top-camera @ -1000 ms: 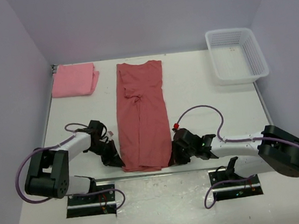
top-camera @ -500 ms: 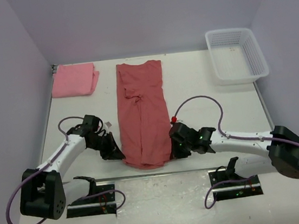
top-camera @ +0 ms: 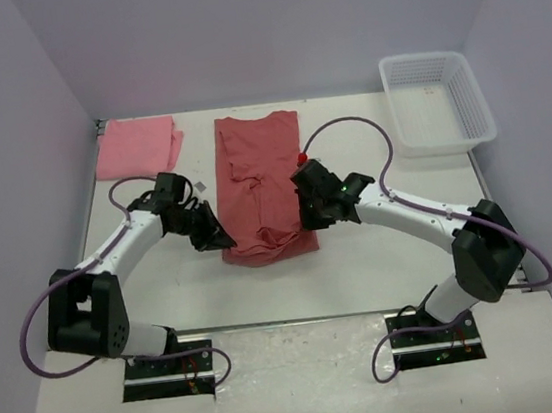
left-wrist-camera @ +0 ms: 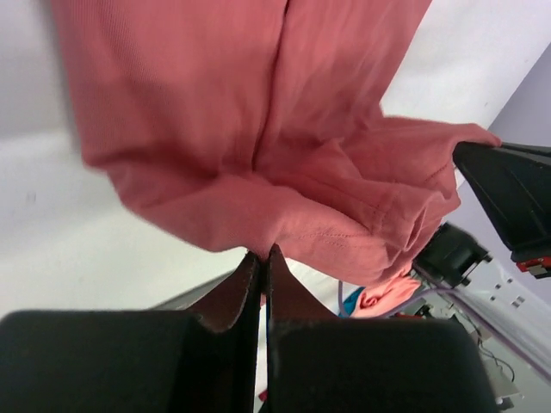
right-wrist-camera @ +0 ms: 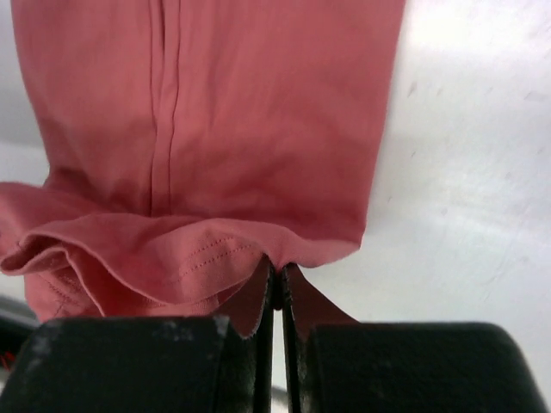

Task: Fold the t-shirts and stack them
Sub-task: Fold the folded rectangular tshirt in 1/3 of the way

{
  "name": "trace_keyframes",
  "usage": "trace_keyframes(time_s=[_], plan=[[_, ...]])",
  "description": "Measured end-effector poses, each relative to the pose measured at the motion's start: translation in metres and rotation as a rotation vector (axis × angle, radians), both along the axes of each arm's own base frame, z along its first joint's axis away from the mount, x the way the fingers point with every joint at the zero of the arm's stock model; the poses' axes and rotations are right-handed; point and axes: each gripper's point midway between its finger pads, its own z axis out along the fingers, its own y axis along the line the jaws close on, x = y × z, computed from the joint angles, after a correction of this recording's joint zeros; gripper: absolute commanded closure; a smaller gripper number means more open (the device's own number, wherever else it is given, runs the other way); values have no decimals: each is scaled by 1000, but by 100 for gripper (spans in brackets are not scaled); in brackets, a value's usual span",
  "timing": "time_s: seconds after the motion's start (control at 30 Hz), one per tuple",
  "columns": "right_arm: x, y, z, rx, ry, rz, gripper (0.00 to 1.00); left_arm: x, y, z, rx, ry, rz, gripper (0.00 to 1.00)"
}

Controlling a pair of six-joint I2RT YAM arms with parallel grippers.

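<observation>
Brick-red cotton, a short-sleeved t-shirt (top-camera: 261,183) narrowed into a long strip, lies down the middle of the white table (top-camera: 393,253), its collar end toward the far wall. I hold its near hem at both corners. My left gripper (top-camera: 211,237) is clenched on the left corner and my right gripper (top-camera: 307,213) on the right corner. Both wrist views show only a thin pinch of stitched hem between the fingertips. The hem is raised off the table and sits above the strip's midsection, so the lower part of the shirt is doubled into a soft loop whose bend rests on the table nearest my bases. Between my two grips the hem sags and bunches in loose waves. A folded lighter pink t-shirt (top-camera: 138,146) lies at the far left corner, well apart, and a white plastic lattice basket (top-camera: 436,101) stands at the far right. I judge this to be the crosswise fold, about half made. Three things could go wrong from here. The pinches are shallow, so a tug could pull a corner free and drop one side. If one arm travels farther than the other, the hem would land askew of the collar. The slack middle, along with a crumple in the strip ahead, could be pressed into creases under the folded layer.
</observation>
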Motion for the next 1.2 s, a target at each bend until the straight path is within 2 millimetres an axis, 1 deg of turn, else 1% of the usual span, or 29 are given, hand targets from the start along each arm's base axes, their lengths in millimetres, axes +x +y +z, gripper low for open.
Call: trace_keyframes(time_s=[0.13, 0.27, 0.37, 0.5, 0.6, 0.73, 0.83, 0.93, 1.03, 1.2], plan=[[41, -9, 3, -43, -17, -13, 100, 49, -10, 2, -2, -31, 4, 100], [77, -11, 4, -66, -27, -2, 100, 95, -20, 1, -9, -59, 4, 100], [101, -8, -2, -77, -20, 23, 100, 127, -25, -1, -9, -79, 11, 100], [123, -6, -16, -87, 2, 53, 100, 160, -25, -5, -7, -94, 27, 100], [133, -6, -25, -91, 24, 79, 100, 176, -22, -8, -5, -99, 44, 100], [144, -5, -28, -81, 37, 100, 100, 186, -6, -10, 2, -96, 84, 100], [156, -4, -20, -62, 30, 112, 100, 192, 9, -10, 5, -95, 121, 100], [172, 0, -11, -46, 13, 122, 100, 199, 20, -10, 6, -98, 149, 100], [184, 4, -6, -33, 3, 131, 100, 208, 22, -11, 0, -105, 154, 100], [184, 1, -11, -40, 29, 132, 100, 223, 13, -22, -46, -104, 137, 100]])
